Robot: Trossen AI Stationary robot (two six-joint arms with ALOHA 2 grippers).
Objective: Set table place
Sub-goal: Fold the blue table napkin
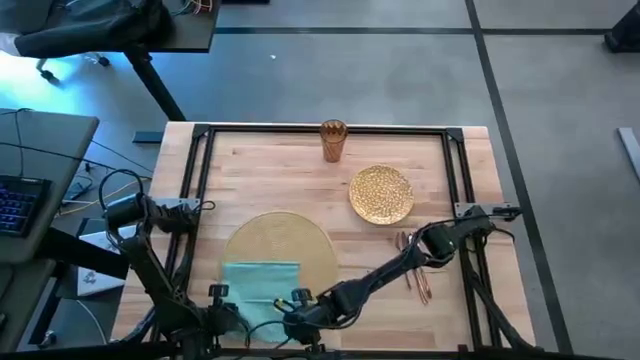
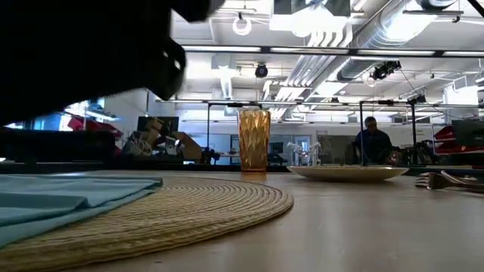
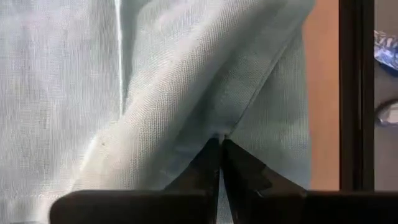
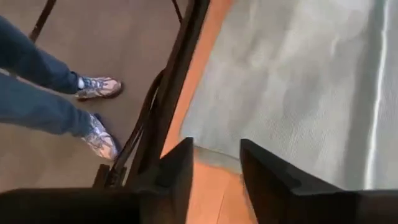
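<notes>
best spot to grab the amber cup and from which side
Likely grip the amber cup around its faceted wall below the rim, coming in level from the placemat side. It stands upright and alone at the table's far edge, the gold plate well apart from it.

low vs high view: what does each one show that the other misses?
Only the low view: a seated person in the room behind, and the ceiling ducts.

Only the high view: both arms, the left end effector and right end effector over the teal napkin at the near table edge, plus the keyboard on the grey desk.

Both: the amber cup, gold plate, placemat, napkin and the cutlery.
</notes>
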